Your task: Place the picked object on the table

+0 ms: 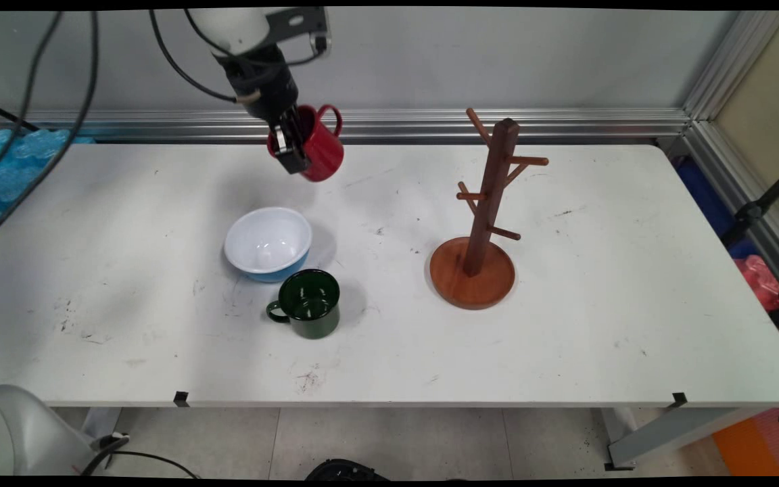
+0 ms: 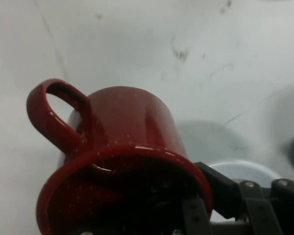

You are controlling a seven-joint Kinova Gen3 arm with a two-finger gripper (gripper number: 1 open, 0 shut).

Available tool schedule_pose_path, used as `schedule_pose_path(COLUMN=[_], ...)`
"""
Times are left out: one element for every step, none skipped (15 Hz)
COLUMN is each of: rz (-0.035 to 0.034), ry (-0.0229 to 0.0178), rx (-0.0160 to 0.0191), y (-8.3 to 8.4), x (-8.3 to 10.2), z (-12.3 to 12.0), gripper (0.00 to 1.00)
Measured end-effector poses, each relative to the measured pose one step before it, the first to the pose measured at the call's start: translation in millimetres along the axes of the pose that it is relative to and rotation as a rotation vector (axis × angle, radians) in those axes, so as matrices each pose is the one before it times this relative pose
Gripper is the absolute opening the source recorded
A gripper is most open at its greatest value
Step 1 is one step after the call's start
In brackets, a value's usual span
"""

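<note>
Green mug point(image 1: 308, 304) nearest you, near the table's point(image 1: 565, 338) front edge.
Your gripper point(image 1: 289, 145) grips the red mug point(image 1: 318, 145) aloft by the rim; rack point(image 1: 483, 216) bare.

A robotics laboratory or test cell is indicated. A scuffed white table point(image 1: 565, 352) is enclosed at the back and right by aluminium framing rails point(image 1: 565, 123) set against plain grey wall panels point(image 1: 531, 61). Black cables point(image 1: 58, 101) are seen hanging at the left. A pale tiled floor point(image 1: 389, 439) is visible below the table.
</note>
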Motion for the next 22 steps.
schedule_pose_path(rz=[0.00740,0.00749,0.00673,0.00575,0.00414,0.00601,0.00816,0.01060,0.00803,0.00769,0.00828,0.00666,0.00441,0.00582,0.00373,0.00642,0.00710,0.00561,0.00521,0.00376,0.00351,0.00218], ry=[-0.01498,-0.01673,-0.01646,-0.01438,-0.00938,-0.01350,-0.01529,-0.01711,-0.01297,-0.01183,-0.01346,-0.01063,-0.00717,-0.00915,-0.00656,-0.01103,-0.00951,-0.00628,-0.00477,-0.00340,-0.00216,-0.00104], rx=[-0.00265,-0.00287,-0.00328,-0.00302,-0.00189,-0.00398,-0.00514,-0.00627,-0.00470,-0.00392,-0.00427,-0.00324,-0.00206,-0.00293,-0.00204,-0.00133,-0.00121,-0.00102,-0.00079,-0.00001,0.00031,0.00084], y=[-4.94,-5.41,-5.31,-4.01,-2.52,-2.96,-2.97,-2.62,-1.56,-1.49,-1.56,-1.17,-0.77,-0.84,-0.57,-1.15,-0.95,-0.81,-0.77,-0.69,-0.74,-1.33], x=[0.33,0.70,0.79,0.70,0.72,0.29,0.76,1.17,0.45,0.48,0.39,0.35,0.35,0.25,0.13,-0.02,0.31,0.42,0.73,0.65,0.72,1.32], z=[8.86,9.93,9.66,7.87,5.09,7.09,7.94,8.58,5.88,5.42,5.86,4.57,2.94,3.91,2.60,3.94,3.48,2.75,2.54,1.95,1.65,2.51], gripper=[0.00,0.00,0.00,0.00,0.00,0.00,0.00,0.00,0.00,0.00,0.00,0.00,0.00,0.00,0.00,0.00,0.00,0.00,1.00,1.00,1.00,1.00])
